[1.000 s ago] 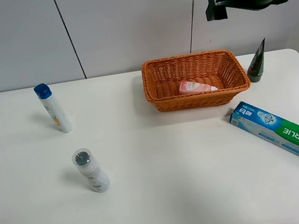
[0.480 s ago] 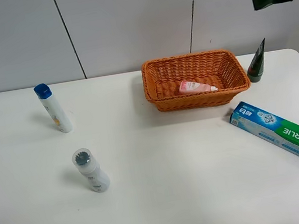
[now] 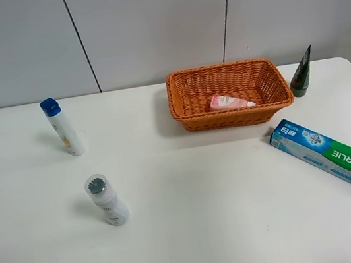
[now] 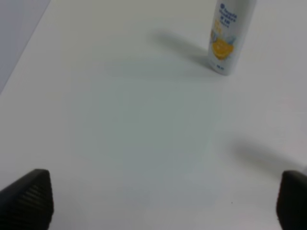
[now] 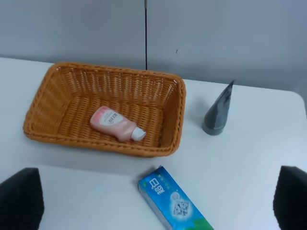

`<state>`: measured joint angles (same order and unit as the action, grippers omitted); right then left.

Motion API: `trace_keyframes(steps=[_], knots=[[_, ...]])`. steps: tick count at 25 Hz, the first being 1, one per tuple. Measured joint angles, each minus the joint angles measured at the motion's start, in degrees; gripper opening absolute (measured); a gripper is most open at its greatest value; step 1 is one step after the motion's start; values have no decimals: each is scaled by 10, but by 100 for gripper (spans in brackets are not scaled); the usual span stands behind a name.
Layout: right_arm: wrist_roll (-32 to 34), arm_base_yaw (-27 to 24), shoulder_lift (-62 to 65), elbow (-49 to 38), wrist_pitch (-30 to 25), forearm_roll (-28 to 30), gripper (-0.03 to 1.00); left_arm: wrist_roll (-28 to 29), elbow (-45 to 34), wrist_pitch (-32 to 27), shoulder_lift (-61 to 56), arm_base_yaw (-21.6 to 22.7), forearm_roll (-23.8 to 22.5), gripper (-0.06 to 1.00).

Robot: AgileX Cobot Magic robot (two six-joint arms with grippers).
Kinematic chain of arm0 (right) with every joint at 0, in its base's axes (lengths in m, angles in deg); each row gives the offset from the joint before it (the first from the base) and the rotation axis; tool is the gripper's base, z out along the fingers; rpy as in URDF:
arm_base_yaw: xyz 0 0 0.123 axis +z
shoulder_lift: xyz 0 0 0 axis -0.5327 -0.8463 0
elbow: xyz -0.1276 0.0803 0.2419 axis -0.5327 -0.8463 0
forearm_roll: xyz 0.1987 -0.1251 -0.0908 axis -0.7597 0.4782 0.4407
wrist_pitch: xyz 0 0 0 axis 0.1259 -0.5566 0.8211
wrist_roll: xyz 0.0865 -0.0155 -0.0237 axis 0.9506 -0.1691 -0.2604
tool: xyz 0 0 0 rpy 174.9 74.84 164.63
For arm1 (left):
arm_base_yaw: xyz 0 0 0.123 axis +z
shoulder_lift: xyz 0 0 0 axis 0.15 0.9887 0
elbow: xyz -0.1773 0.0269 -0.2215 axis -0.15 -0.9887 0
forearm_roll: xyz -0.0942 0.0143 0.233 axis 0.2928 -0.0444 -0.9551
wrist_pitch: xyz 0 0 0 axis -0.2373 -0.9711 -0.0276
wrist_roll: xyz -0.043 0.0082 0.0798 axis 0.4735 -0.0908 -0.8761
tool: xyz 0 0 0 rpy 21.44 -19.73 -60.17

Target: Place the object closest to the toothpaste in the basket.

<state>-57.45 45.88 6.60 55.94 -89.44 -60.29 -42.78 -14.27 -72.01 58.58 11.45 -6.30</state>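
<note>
Pink bottle [image 5: 116, 125] lies inside basket [image 5: 175, 115], ahead of right claw [image 5: 153, 203], long axis slanted across basket floor. Right claw wide open, empty, nearer arm. Left claw [image 4: 158, 201] open, empty, over bench [image 4: 120, 120].

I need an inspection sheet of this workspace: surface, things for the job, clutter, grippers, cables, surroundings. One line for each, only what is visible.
Surface: white table, nothing spilled seen.
Job's things: toothpaste box flat at the right side; orange wicker basket at the back, holding a pink bottle lying on its side; dark green tube upright on its cap, right of the basket, outside it.
Clutter: blue-capped bottle and white bottle standing at the left.
Grippers: left gripper and right gripper both open, holding nothing.
Cables: nothing seen.
Surroundings: grey panelled wall behind.
</note>
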Motion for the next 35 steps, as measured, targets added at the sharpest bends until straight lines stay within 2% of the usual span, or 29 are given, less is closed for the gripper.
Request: trace_keyframes(steps=[4, 10, 18, 24, 28, 35], knots=[[0, 0, 56, 1, -35, 0, 99, 0, 0, 0, 0, 0, 0, 94], [0, -2, 127, 1, -36, -12, 99, 0, 0, 0, 0, 0, 0, 94], [-22, -97, 218, 2, -37, -72, 99, 0, 0, 0, 0, 0, 0, 94], [-22, -121, 271, -9, -37, -69, 99, 0, 0, 0, 0, 0, 0, 94], [-22, -121, 315, -78, -37, -59, 99, 0, 0, 0, 0, 0, 0, 94], [-18, -121, 376, -260, -39, -59, 99, 0, 0, 0, 0, 0, 0, 94]])
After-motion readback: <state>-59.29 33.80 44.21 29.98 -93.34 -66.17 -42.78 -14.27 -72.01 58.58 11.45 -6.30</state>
